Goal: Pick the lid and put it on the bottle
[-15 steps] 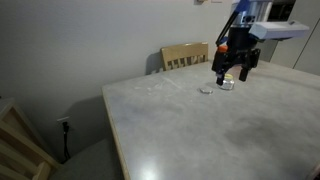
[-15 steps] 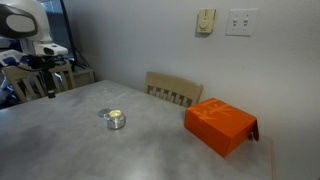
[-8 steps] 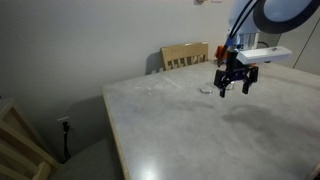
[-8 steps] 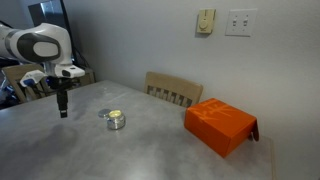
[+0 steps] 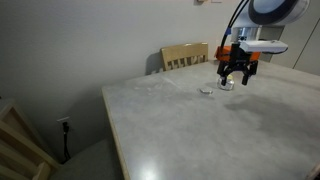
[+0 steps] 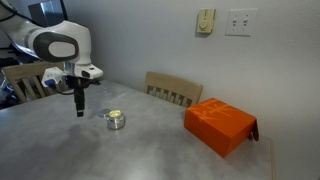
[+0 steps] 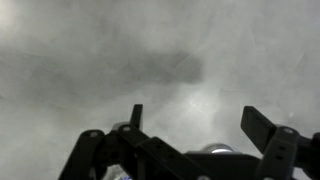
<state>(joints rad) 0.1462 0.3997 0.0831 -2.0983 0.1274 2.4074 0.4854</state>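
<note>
The bottle (image 6: 116, 120) is a small squat silvery jar with a yellowish top, standing on the grey table. It shows partly behind the fingers in an exterior view (image 5: 226, 85) and at the bottom edge of the wrist view (image 7: 215, 151). The lid (image 5: 205, 90) is a tiny pale cap lying flat on the table, just beside the bottle. My gripper (image 6: 80, 112) is open and empty. It hangs fingers down about a hand's width above the table, close beside the bottle, and shows in an exterior view (image 5: 236, 78) and the wrist view (image 7: 200, 125).
An orange box (image 6: 222, 125) lies on the table well away from the bottle. A wooden chair (image 6: 172, 90) stands at the far table edge and shows in both exterior views (image 5: 185, 55). A wall stands behind it.
The arm has swung across the table towards the bottle, and the gripper now hangs close beside it. The bottle and the lid have not moved.
</note>
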